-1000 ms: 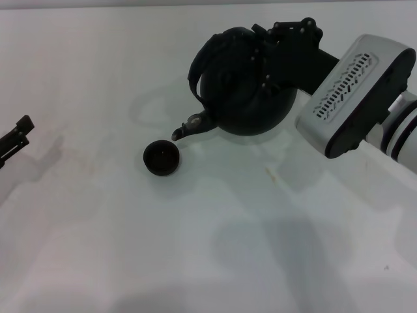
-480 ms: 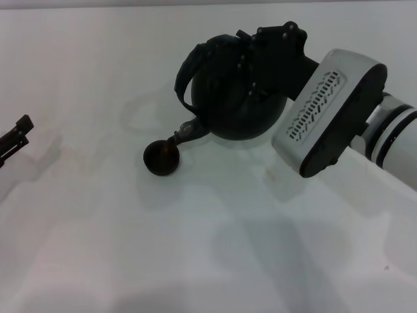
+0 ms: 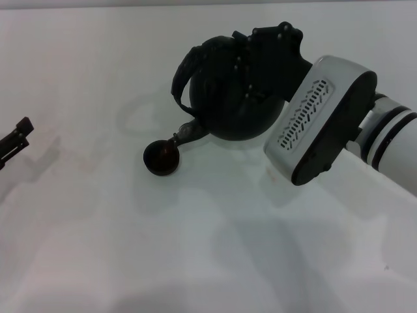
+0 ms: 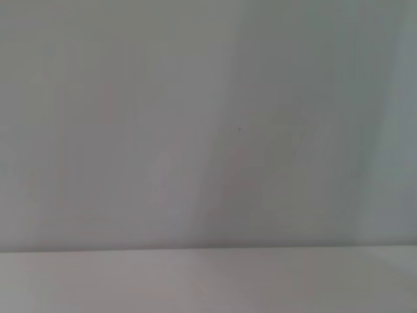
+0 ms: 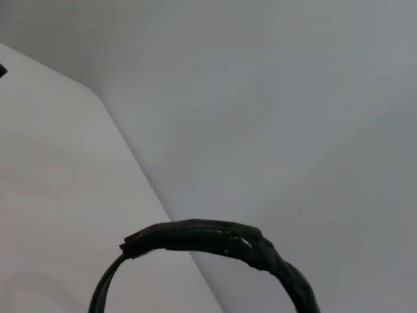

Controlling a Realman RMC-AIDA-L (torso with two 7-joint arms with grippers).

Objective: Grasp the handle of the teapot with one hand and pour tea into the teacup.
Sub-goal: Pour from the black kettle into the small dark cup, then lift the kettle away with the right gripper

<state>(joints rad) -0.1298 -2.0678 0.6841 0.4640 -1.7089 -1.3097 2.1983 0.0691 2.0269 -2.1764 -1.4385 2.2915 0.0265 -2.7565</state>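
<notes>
My right gripper (image 3: 251,62) is clamped on the handle (image 3: 186,72), teapot (image 3: 228,98) tipped, spout over teacup (image 3: 161,158); more tilt risks overflow. Left gripper (image 3: 16,138) idle, can't tell its state.

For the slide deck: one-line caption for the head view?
Right gripper tips the teapot by its handle, spout over the teacup; left gripper parked.

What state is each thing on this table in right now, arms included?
teapot: lifted, tipped, spout over the cup.
handle: held by the right arm.
teacup: upright on the table, reddish-brown liquid inside.
right gripper: shut on the handle.
left gripper: idle at the table's left edge.
table: white, bearing the cup.
</notes>
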